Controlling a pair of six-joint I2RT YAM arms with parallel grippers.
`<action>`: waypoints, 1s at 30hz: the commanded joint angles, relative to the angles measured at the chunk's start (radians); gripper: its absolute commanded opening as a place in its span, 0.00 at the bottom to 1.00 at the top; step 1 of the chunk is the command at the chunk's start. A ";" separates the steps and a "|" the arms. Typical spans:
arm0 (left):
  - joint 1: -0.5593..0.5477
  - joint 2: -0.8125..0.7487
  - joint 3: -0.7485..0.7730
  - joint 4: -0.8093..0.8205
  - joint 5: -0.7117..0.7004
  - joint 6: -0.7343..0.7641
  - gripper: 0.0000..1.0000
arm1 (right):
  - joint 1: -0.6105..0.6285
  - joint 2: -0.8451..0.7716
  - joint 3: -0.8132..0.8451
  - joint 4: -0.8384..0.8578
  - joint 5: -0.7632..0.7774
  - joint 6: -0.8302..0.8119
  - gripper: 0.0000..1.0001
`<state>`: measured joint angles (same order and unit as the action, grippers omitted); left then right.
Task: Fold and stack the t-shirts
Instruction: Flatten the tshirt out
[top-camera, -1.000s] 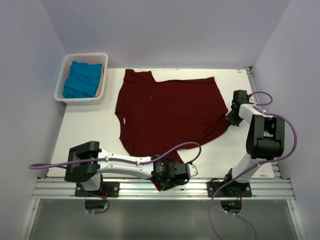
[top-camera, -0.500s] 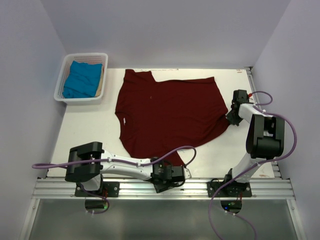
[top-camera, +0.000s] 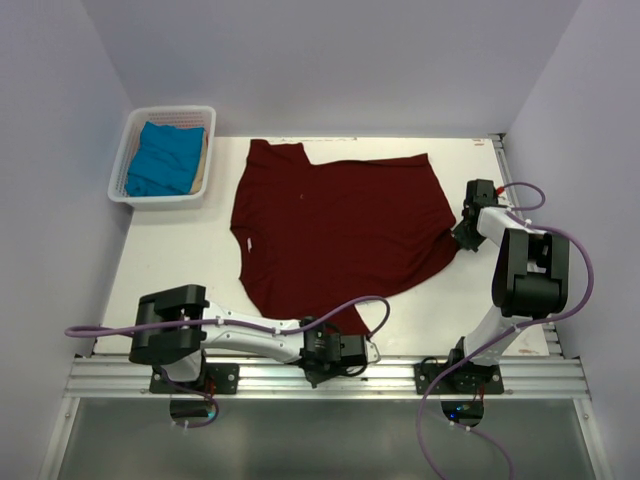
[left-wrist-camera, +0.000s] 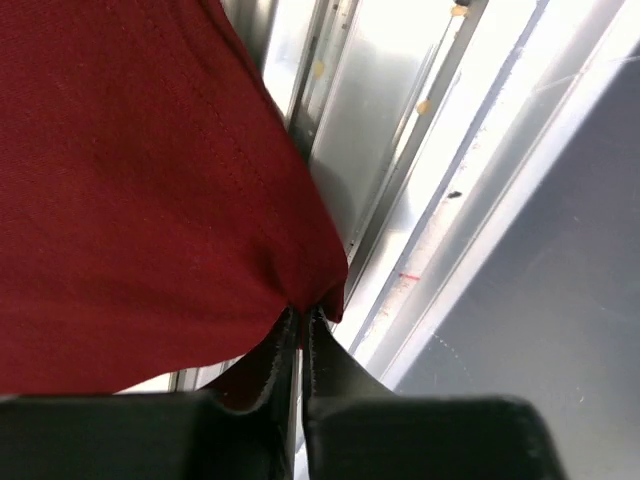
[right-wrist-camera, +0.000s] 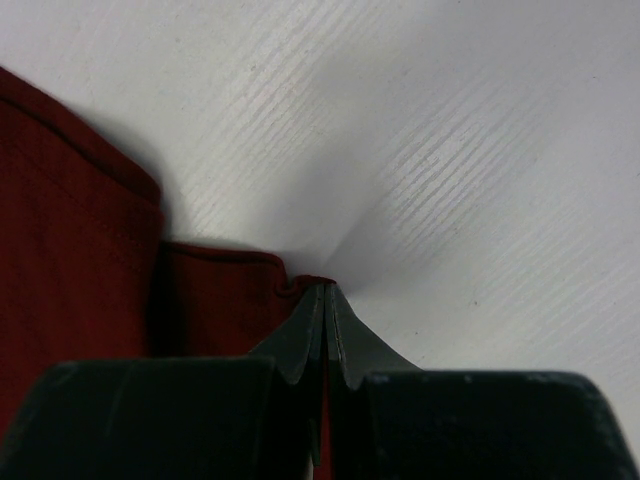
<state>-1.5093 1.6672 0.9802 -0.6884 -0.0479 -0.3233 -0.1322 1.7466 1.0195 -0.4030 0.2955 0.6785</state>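
Note:
A dark red t-shirt (top-camera: 340, 225) lies spread on the white table, one corner reaching the near edge. My left gripper (top-camera: 335, 352) is at that near corner, shut on the red t-shirt fabric (left-wrist-camera: 150, 190); its jaws pinch the cloth tip (left-wrist-camera: 305, 312) over the metal rail. My right gripper (top-camera: 462, 232) is at the shirt's right edge, shut on the hem (right-wrist-camera: 230, 300), with a sliver of red cloth between the jaws (right-wrist-camera: 324, 292). A folded blue t-shirt (top-camera: 164, 158) lies in the white basket (top-camera: 125, 165) at the back left.
An aluminium rail (top-camera: 400, 375) runs along the table's near edge, beneath my left gripper. Grey walls enclose the table on the left, back and right. Purple cables (top-camera: 565, 250) loop off both arms.
My left gripper slid a little leftward along the near edge and its jaws closed on the shirt's near corner. The right arm and the shirt's spread have not moved.

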 joint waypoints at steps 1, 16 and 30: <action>-0.020 -0.001 0.002 0.013 0.017 -0.005 0.01 | 0.002 0.056 -0.030 -0.022 -0.036 0.007 0.00; 0.081 -0.220 0.161 -0.244 -0.447 -0.128 0.00 | 0.002 -0.074 -0.098 -0.028 -0.067 0.003 0.00; 0.323 -0.440 0.204 -0.433 -0.753 -0.241 0.00 | 0.003 -0.533 -0.161 -0.230 -0.052 -0.017 0.00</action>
<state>-1.2098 1.2671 1.1419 -1.0538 -0.6987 -0.5159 -0.1310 1.2800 0.8429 -0.5434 0.2405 0.6739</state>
